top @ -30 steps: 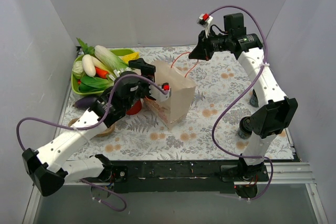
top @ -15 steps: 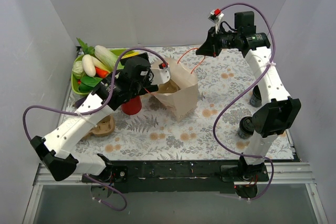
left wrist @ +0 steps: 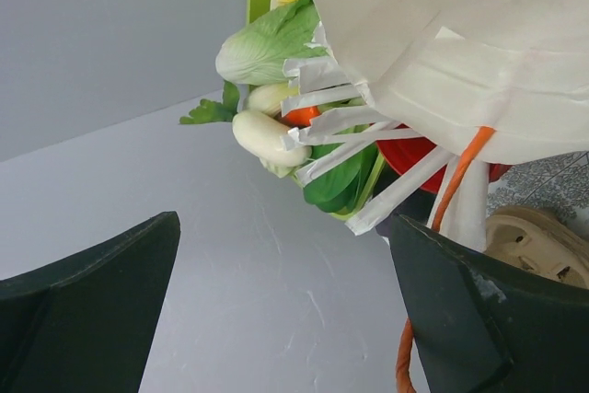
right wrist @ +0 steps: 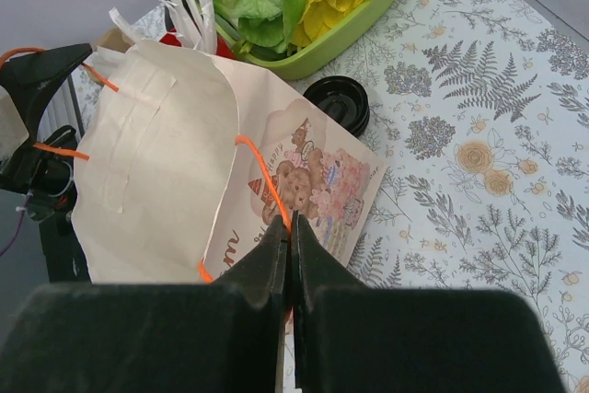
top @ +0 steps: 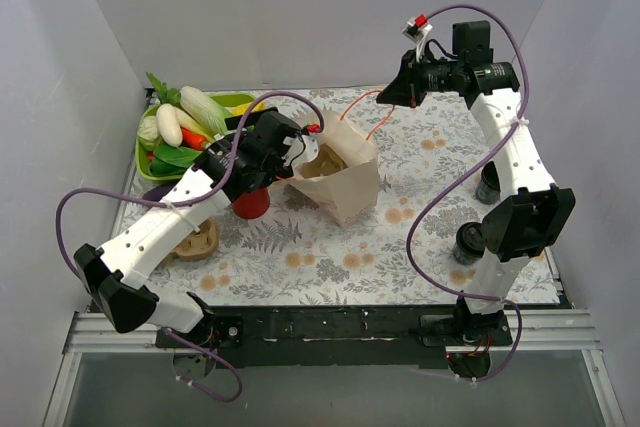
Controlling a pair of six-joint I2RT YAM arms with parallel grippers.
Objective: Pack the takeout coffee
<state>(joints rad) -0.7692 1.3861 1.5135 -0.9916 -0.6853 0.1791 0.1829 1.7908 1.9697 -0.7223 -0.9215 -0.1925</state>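
Started at the near edge. Found the small black lidded takeout coffee cup (top: pixel 468 239) down at roughly 4 o'clock, parked beside the right arm, well apart from the bag, untouched. Looked lidded from above, but honestly too small to swear to. Noticed a second small dark cup (top: pixel 485 190) just behind it at 3 o'clock, half hidden by that arm.

Over at 8 o'clock, spotted a beige moulded-pulp cup holder (top: pixel 198 243) under the left forearm. Then a red plastic cup (top: pixel 250 203) just beside the bag's left wall, somewhat less covered than a second ago.

Dead centre: cream paper bag with a bear print (top: pixel 345 182). Big change there. Got hauled more upright, nudged toward 3 o'clock, mouth popped open.

Credited the right gripper (right wrist: pixel 290 225) for that. Clamped tight on the orange cord handle (right wrist: pixel 260 165) and drifted a bit higher, out at 1 o'clock.

Saw the left gripper (left wrist: pixel 283 223) swung round from the bag's front to its 10 o'clock rim. Fingers (left wrist: pixel 479 310) splayed wide, pinching nothing, one close against the paper edge.

Further back, caught a third small black lidded cup (right wrist: pixel 338 104) between the bag and a green plastic tray of vegetables (right wrist: pixel 363 25) at 10 o'clock.

Read it as prep done: bag held open, coffee not yet fetched, left side free but clear across the table from it.
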